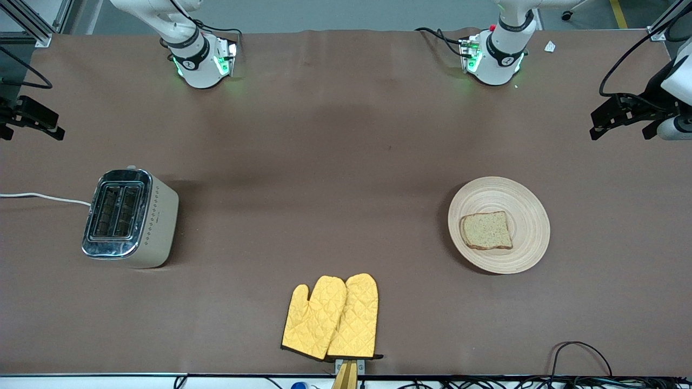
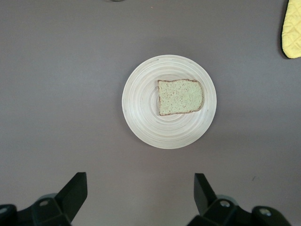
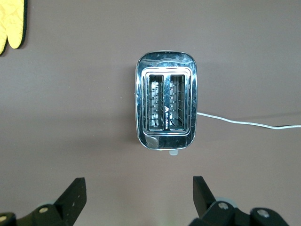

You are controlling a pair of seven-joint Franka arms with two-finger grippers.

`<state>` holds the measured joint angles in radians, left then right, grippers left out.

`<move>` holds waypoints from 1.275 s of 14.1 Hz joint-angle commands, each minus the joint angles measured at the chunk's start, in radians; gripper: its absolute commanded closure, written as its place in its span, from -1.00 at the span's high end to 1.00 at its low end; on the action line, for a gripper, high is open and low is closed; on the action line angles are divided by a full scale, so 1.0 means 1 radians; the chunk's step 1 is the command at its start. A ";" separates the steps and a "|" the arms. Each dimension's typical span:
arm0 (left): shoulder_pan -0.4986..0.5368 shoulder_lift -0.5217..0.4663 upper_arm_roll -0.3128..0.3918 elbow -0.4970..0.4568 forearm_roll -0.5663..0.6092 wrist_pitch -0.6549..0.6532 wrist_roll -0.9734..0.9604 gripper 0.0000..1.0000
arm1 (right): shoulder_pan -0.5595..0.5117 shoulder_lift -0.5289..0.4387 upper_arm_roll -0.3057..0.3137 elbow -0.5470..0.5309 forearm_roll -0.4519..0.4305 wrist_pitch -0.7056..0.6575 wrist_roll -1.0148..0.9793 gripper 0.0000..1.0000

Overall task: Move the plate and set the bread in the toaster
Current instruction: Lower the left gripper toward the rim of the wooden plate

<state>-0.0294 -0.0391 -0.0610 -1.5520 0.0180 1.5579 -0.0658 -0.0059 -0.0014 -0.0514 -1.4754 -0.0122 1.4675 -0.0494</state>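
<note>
Down at the edge nearest the front camera, a pair of yellow oven mitts (image 1: 331, 317) lies flat on the brown table (image 1: 346, 162), side by side and overlapping, roughly midway between the two ends. A step farther from that camera, toward the left arm's end, sits the plate (image 1: 527, 227), and the bread (image 1: 486, 230) lies flat on it, off-centre on the side toward the table's middle; the left wrist view looks straight down on plate (image 2: 146, 101) and slice (image 2: 180, 96). Level with it but well apart, toward the right arm's end, stands the toaster (image 1: 130, 218), upright, its two slots open to the ceiling and its white cord (image 1: 43, 198) trailing off toward the table's edge; the right wrist view shows the chrome top (image 3: 166, 107) with both slots bare. Up high, the left gripper (image 2: 139, 194) hangs over the plate, fingers (image 2: 75, 190) spread wide and holding nothing. The right gripper (image 3: 138, 195) hangs over the toaster, fingers (image 3: 74, 197) just as wide apart and likewise empty. Farthest from the camera, both arm bases stand along the table's edge, green lights glowing.
</note>
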 commanded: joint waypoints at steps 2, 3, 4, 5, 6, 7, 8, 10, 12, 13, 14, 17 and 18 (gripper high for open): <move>-0.001 0.010 0.001 0.030 0.005 -0.019 0.001 1.00 | -0.006 -0.012 0.002 -0.011 0.012 -0.003 0.000 1.00; 0.002 0.010 0.000 0.038 0.005 -0.019 0.003 1.00 | -0.006 -0.012 0.002 -0.011 0.012 -0.003 0.000 1.00; 0.003 0.011 0.000 0.039 0.005 -0.021 0.003 1.00 | -0.006 -0.012 0.002 -0.011 0.012 -0.003 0.000 1.00; 0.003 0.013 0.001 0.041 0.005 -0.019 0.003 1.00 | -0.006 -0.014 0.002 -0.011 0.012 -0.003 0.000 1.00; 0.005 0.025 0.003 0.043 0.005 -0.019 0.006 1.00 | -0.006 -0.012 0.002 -0.011 0.012 -0.003 0.000 1.00; 0.005 0.031 0.004 0.043 0.003 -0.019 0.012 1.00 | -0.006 -0.014 0.002 -0.011 0.012 -0.003 -0.001 1.00; 0.005 0.036 0.004 0.043 0.003 -0.019 0.012 1.00 | -0.006 -0.012 0.002 -0.011 0.012 -0.001 -0.001 1.00; 0.006 0.067 0.006 0.041 -0.012 -0.006 0.011 1.00 | -0.006 -0.014 0.002 -0.011 0.012 -0.001 -0.001 1.00; 0.005 0.102 0.004 0.011 -0.062 0.040 0.009 1.00 | -0.006 -0.012 0.002 -0.011 0.012 -0.001 -0.001 1.00; 0.006 0.123 0.006 -0.005 -0.108 0.077 0.009 1.00 | -0.006 -0.014 0.002 -0.011 0.012 -0.001 -0.001 1.00; 0.011 0.143 0.006 -0.007 -0.133 0.103 0.009 1.00 | -0.006 -0.012 0.002 -0.011 0.012 -0.001 -0.001 1.00; 0.046 0.208 0.006 -0.003 -0.216 0.151 0.014 1.00 | -0.006 -0.012 0.002 -0.011 0.012 -0.001 -0.001 1.00; 0.052 0.232 0.006 -0.002 -0.252 0.152 0.035 1.00 | -0.006 -0.012 0.002 -0.011 0.012 -0.001 -0.001 1.00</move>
<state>-0.0025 0.1610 -0.0572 -1.5604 -0.1709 1.6973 -0.0624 -0.0059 -0.0013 -0.0514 -1.4758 -0.0122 1.4675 -0.0494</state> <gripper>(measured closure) 0.000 0.000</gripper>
